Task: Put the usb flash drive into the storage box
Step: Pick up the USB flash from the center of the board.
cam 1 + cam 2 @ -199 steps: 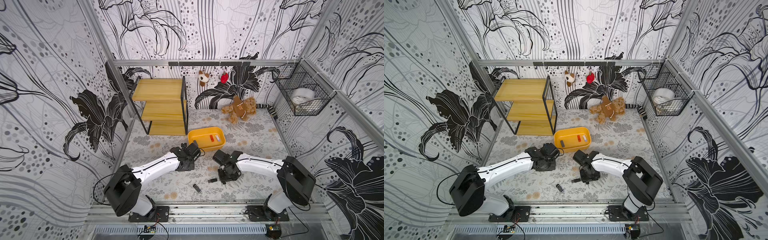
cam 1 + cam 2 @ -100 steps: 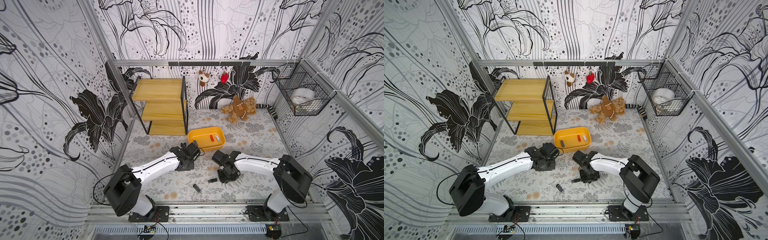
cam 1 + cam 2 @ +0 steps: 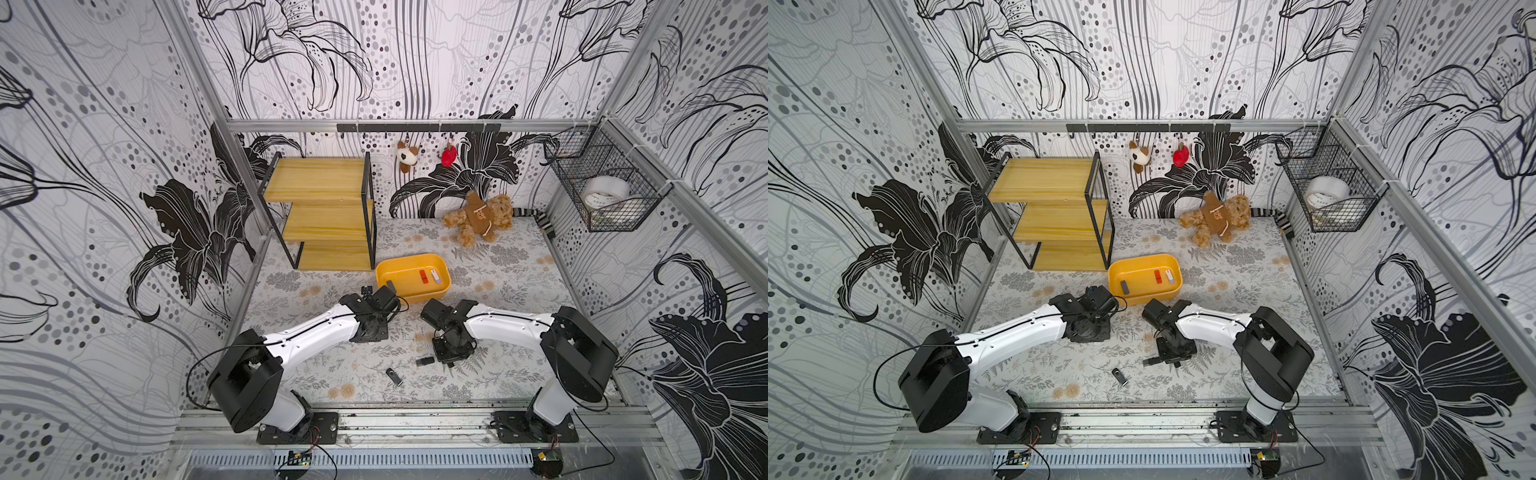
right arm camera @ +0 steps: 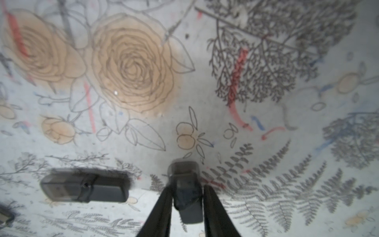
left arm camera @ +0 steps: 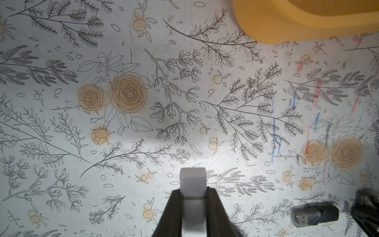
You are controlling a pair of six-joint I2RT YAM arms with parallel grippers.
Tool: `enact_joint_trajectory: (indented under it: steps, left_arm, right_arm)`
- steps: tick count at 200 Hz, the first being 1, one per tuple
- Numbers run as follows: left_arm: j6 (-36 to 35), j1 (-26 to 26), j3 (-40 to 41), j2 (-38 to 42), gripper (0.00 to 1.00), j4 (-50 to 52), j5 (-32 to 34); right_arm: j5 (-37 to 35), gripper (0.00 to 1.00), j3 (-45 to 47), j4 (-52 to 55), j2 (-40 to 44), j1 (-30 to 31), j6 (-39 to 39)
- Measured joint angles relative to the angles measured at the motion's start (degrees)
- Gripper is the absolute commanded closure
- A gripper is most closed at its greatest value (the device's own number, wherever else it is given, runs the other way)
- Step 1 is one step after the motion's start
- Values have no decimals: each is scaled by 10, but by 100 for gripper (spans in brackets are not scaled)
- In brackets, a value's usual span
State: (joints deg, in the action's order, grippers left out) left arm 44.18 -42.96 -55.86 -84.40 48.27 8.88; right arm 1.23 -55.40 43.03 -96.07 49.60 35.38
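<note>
The yellow-orange storage box point(image 3: 415, 296) point(image 3: 1144, 296) stands mid-table with three small drives inside; its corner shows in the left wrist view point(image 5: 287, 20). My left gripper point(image 5: 192, 190) hangs just in front of the box, shut on a white usb flash drive point(image 5: 192, 176) above the mat. To its right, my right gripper point(image 4: 186, 188) is down at the mat, its fingers against both sides of a dark usb flash drive point(image 4: 183, 170). Beside it lies another black drive point(image 4: 85, 187) point(image 3: 424, 361), and a third one point(image 3: 395, 376) lies nearer the front edge.
A wooden shelf point(image 3: 328, 216) stands at the back left and a teddy bear point(image 3: 478, 216) at the back. A black wire basket point(image 3: 602, 195) with a tape roll hangs on the right wall. Two small toys point(image 3: 405, 156) hang from the back rail.
The right gripper's jaws have narrowed onto the dark drive, and its arm has shifted slightly left. The left arm and its white drive have not moved.
</note>
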Motion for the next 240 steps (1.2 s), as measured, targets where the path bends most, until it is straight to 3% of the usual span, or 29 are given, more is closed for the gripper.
enact_joint_trajectory:
  steps: [34, 87, 123, 178, 240]
  left_arm:
    - [0, 0, 0, 3, 100, 0, 0]
    - [-2, 7, -7, 6, 100, 11, 2]
    - [-8, 18, -40, 6, 100, 25, 3]
    - [-41, 68, -134, 6, 100, 42, 3]
    - [-80, 121, -183, -15, 100, 52, -1]
  right_arm:
    - [0, 100, -1, 0, 0, 0, -2]
    - [-5, 100, -1, 2, 5, 0, 1]
    - [-22, 100, -21, 45, 64, 2, 15]
    - [-65, 100, -214, 135, 87, -6, 10]
    - [-82, 100, -398, 137, -65, -90, -68]
